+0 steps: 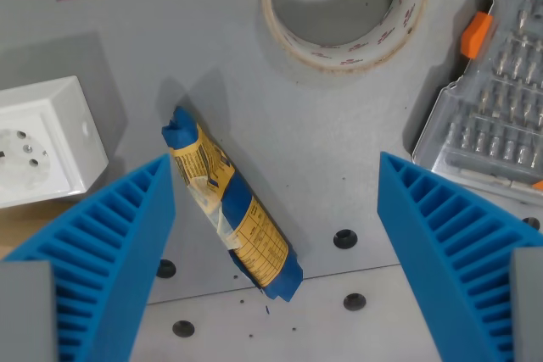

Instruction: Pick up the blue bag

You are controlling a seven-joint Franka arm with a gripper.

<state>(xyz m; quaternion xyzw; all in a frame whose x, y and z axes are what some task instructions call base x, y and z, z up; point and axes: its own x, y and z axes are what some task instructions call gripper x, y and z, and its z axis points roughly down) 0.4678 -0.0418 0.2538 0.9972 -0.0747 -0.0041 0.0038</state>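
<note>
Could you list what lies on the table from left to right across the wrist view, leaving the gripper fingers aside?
White socket block → blue bag → roll of clear tape → clear screwdriver bit case.

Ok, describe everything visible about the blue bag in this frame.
The blue bag is a slim, crinkled packet, blue at both ends with a yellow printed label around its middle. It lies flat on the grey table, running diagonally from upper left to lower right, between the open tool's blue ribbed fingers. Neither finger clearly grips it.
</note>
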